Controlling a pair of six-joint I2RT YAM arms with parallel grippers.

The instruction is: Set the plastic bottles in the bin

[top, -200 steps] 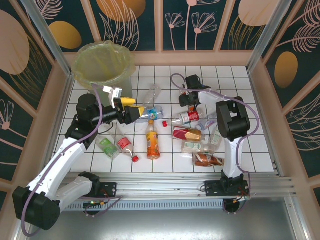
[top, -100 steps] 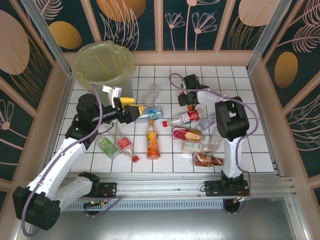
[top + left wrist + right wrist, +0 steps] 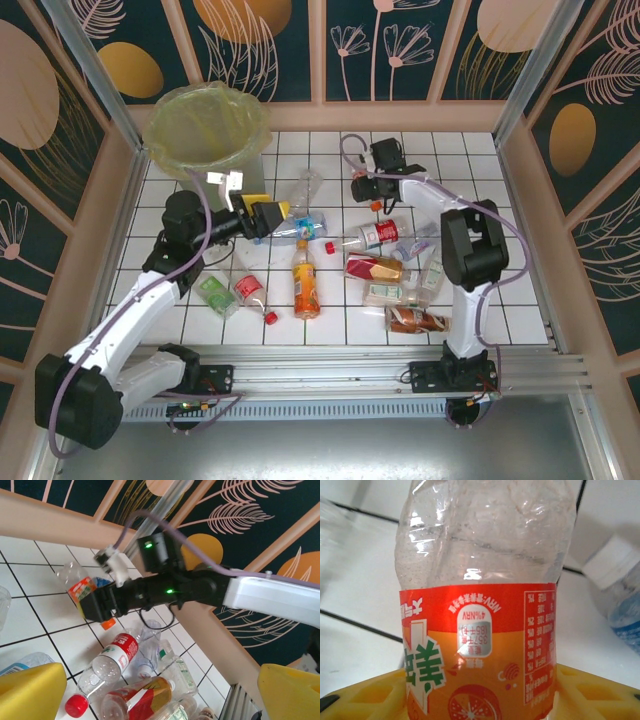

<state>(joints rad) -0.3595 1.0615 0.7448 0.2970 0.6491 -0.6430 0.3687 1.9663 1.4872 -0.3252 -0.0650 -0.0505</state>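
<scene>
The right claw [image 3: 366, 188] is clenched on an orange-labelled bottle [image 3: 479, 645] near the middle of the tabletop's far edge, and its yellow moulded fingers [image 3: 362, 700] press the label from both sides. This bottle is thin clear plastic, dented and wrinkled above a glossy red-and-orange label printed with an orange fruit. It hangs tilted, neck down, with an orange cap [image 3: 106, 625] at its low end; whether the cap touches the tiles I cannot tell

The left claw [image 3: 268, 213] is released, its blocky yellow fingers [image 3: 30, 692] wide apart, over the left half of the tabletop and just beside a blue-labelled bottle [image 3: 305, 227]

The other plastic bottles [image 3: 378, 268] lie on their sides across the left, middle and right, crumpled and clear, with red, green, orange and white labels. Several by the right arm overlap, so their number is hard to make out. The red caps among them are on the bottles' necks

The bin [image 3: 255, 112], a round pale bucket lined with a crinkled translucent yellow-green bag [image 3: 170, 110], stands at the far left corner; what it holds cannot be made out

The tabletop [image 3: 470, 160] is glossy white square tile with dark grout, and an aluminium rail [image 3: 330, 360] runs along its near edge. The walls [image 3: 400, 50] are dark panels painted with peach and gold leaves and ovals, set in pale wooden frames
</scene>
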